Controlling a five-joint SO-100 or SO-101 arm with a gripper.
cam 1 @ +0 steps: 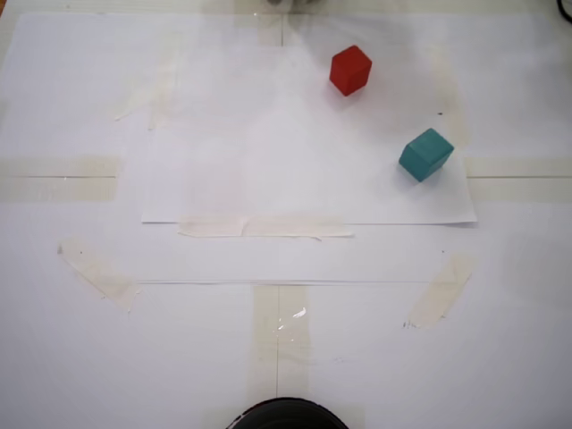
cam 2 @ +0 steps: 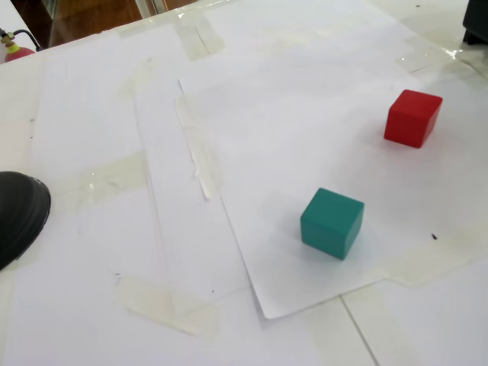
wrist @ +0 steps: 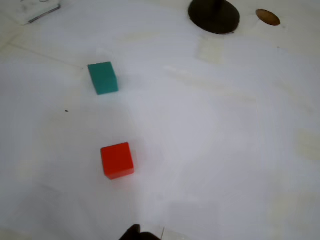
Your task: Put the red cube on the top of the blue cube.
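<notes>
Only a dark sliver of my end effector [wrist: 136, 233] pokes in at the bottom edge of the wrist view, and I cannot tell from it whether the jaws stand open or closed; nothing is held there that I can see. Just beyond it the red cube [wrist: 117, 160] sits flat on white paper [wrist: 210, 135], clear of me and touching nothing. Farther off, up and slightly left in that view, the blue cube [wrist: 103, 77] rests on the same sheet, well apart from the red one. Past both, at the top edge, a round black base [wrist: 214, 15] stands on the desk, with a small brown disc [wrist: 268, 17] just to its right.

One fixed view shows the red cube [cam 1: 349, 70] at upper right and the blue cube [cam 1: 425, 154] below and to its right, near the sheet's right edge, with strips of pale tape [cam 1: 264, 226] holding the paper down. From the other fixed view the blue cube [cam 2: 332, 223] is nearer, the red cube [cam 2: 412, 117] behind it to the right, both upright on the paper.
</notes>
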